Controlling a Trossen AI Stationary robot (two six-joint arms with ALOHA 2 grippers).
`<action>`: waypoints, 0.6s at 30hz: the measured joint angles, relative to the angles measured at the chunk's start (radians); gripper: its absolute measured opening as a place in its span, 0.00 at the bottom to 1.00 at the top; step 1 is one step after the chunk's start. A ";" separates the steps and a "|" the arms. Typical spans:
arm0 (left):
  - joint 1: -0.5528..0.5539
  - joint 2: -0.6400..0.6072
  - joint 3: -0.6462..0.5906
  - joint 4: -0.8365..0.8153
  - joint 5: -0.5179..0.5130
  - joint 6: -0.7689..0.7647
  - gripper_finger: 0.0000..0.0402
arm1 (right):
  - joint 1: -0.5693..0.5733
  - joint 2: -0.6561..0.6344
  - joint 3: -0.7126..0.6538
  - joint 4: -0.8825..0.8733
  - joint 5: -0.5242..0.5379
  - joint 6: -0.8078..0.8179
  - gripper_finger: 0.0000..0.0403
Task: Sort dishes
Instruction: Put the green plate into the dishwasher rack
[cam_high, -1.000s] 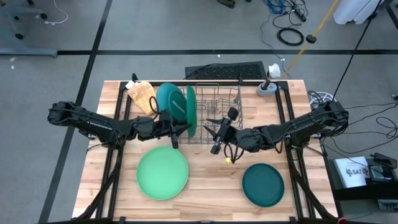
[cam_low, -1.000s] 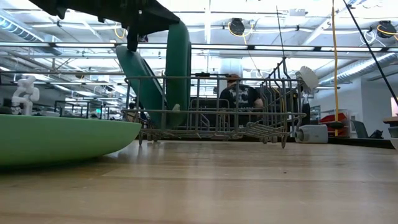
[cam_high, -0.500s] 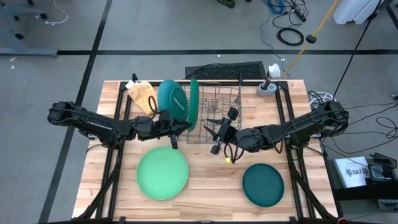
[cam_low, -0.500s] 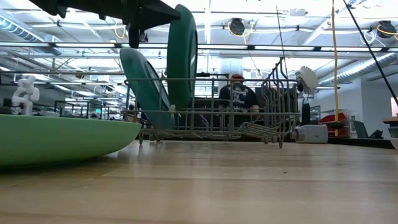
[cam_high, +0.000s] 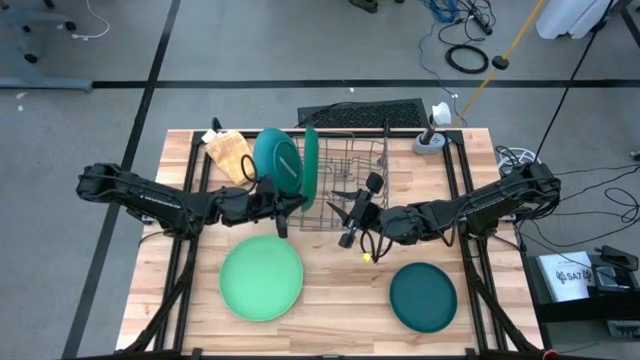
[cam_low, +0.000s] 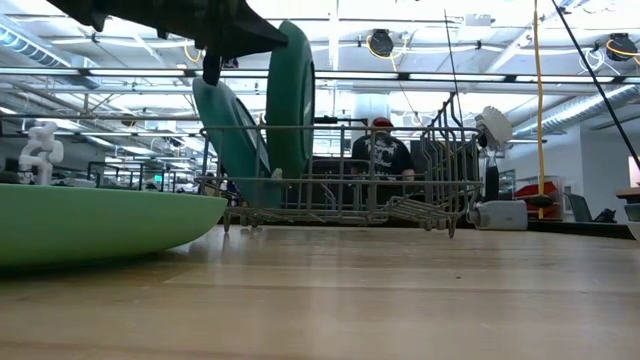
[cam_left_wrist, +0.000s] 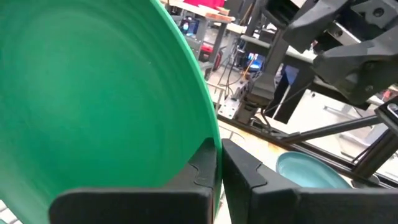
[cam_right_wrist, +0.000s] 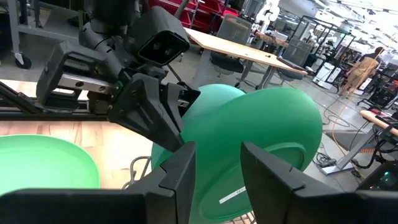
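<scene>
High view, centre: left gripper (cam_high: 300, 201) clamps the dark green plate (cam_high: 311, 170) upright in the wire rack (cam_high: 345, 180); right gripper (cam_high: 347, 215) waits, apparently open; careless release could topple it

The wooden table (cam_high: 330, 290) carries a grey wire rack (cam_high: 352, 180) near the middle of its far edge. A tan waffle-textured lump (cam_high: 228, 150) lies near the far left corner, left of the rack. A small grey round base with an upright stem (cam_high: 430, 140) stands at the far right corner. A black mat (cam_high: 362, 113) lies just beyond the far edge, on the floor side. A coiled black cable (cam_high: 467, 57) lies on the floor beyond it, and a yellow cord hangs from above near the far edge. In the low view, a person (cam_low: 385, 155) shows behind the rack, well beyond the table.
</scene>
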 joint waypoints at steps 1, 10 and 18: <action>0.002 0.000 0.000 0.000 -0.001 0.001 0.04 | 0.000 0.000 0.000 0.000 0.000 0.000 0.29; 0.031 0.000 0.000 0.000 0.001 0.007 0.04 | 0.000 0.000 0.000 0.000 0.000 0.000 0.29; 0.059 0.000 0.000 -0.001 0.051 0.002 0.04 | 0.000 0.000 0.000 0.000 0.000 0.000 0.29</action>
